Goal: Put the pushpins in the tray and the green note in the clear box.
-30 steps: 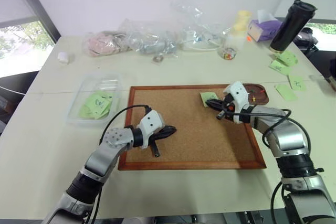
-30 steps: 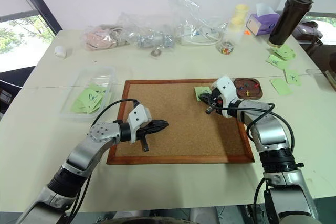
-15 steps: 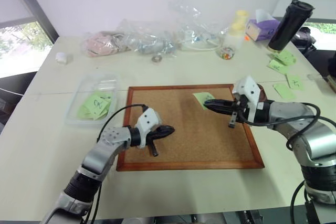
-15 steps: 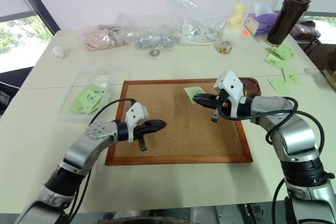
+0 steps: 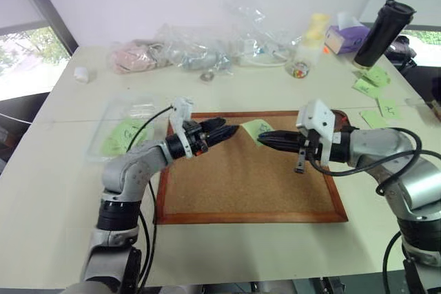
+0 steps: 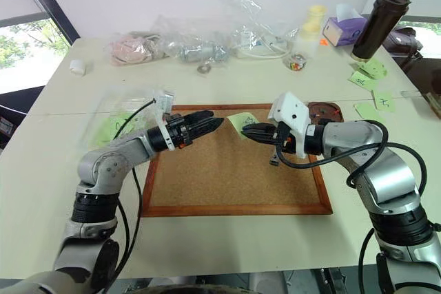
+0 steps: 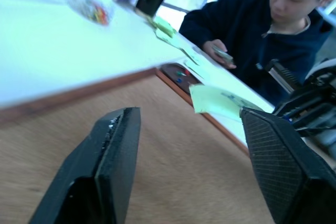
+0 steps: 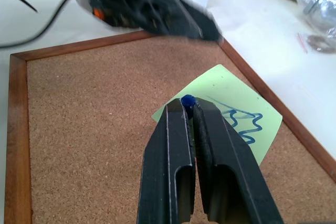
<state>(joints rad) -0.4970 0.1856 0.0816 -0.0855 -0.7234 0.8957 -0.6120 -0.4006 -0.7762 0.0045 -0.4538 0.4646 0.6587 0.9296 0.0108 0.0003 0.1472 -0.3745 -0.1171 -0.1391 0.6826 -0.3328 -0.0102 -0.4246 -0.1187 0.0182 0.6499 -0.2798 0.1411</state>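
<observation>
The green note (image 8: 227,104) hung above the cork board (image 5: 241,184), carried by the right hand (image 8: 190,109), whose two fingers were pressed together on a blue pushpin (image 8: 187,99) stuck through the sheet's edge. So pin and note were lifted as one piece, clear of the board, and neither had reached its place. The left hand (image 5: 231,131) faced it from the other side, its fingers spread wide and holding nothing, with the free edge of the note just beyond the tips; it looked set to take the paper so that the pin could be pulled free.

The tray (image 7: 181,73) sat just off the board's far right corner and already held a few pushpins (image 7: 180,72), red and blue among them. The clear box (image 5: 131,132) lay on the tabletop (image 5: 62,191) to the left of the board, with other green notes inside. Several more green notes (image 5: 371,82) lay on the tabletop far to the right.

By this reading, part of the pin work was done; this last pin and the note were both still to be delivered.
</observation>
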